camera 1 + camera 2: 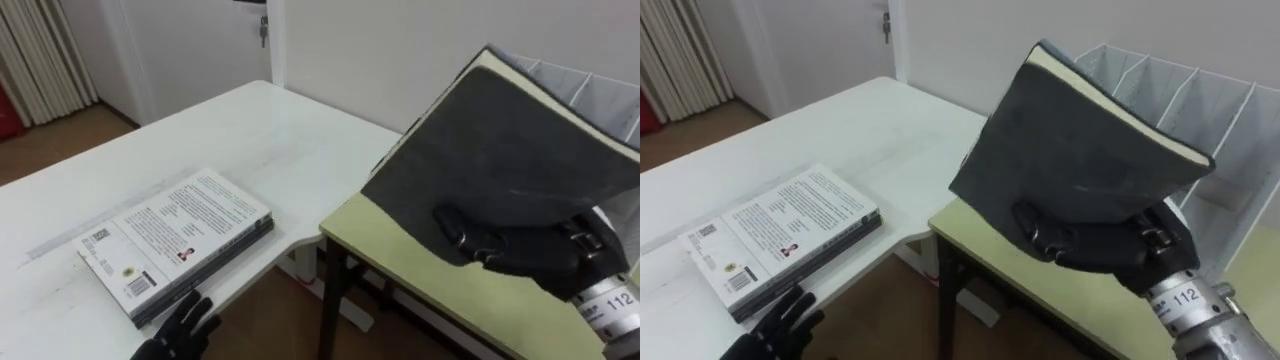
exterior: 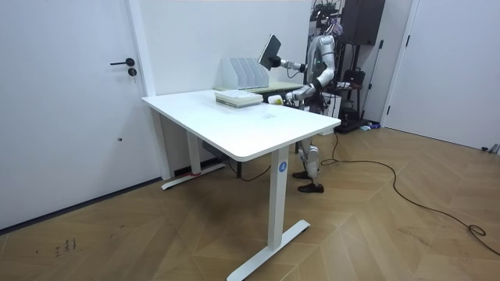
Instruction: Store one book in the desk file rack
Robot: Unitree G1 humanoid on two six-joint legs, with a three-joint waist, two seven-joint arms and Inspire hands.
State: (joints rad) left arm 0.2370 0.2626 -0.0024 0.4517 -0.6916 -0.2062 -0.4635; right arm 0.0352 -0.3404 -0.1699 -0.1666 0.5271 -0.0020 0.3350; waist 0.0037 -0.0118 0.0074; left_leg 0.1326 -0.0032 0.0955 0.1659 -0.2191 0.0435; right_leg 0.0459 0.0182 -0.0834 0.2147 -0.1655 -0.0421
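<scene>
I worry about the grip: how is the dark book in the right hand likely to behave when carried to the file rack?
The dark book is probably stiff: it looks flat though the right hand grips its lower edge. Held tilted by one edge, it may feel heavy and could slip.

A white desk (image 1: 250, 120) stands on a wooden floor (image 2: 156, 234). A small stack of books (image 1: 175, 240) lies flat near the desk's front edge. Just beside the desk is a pale yellow table (image 1: 400, 255) on dark legs. It carries a white file rack (image 1: 1200, 100) by the wall.
</scene>
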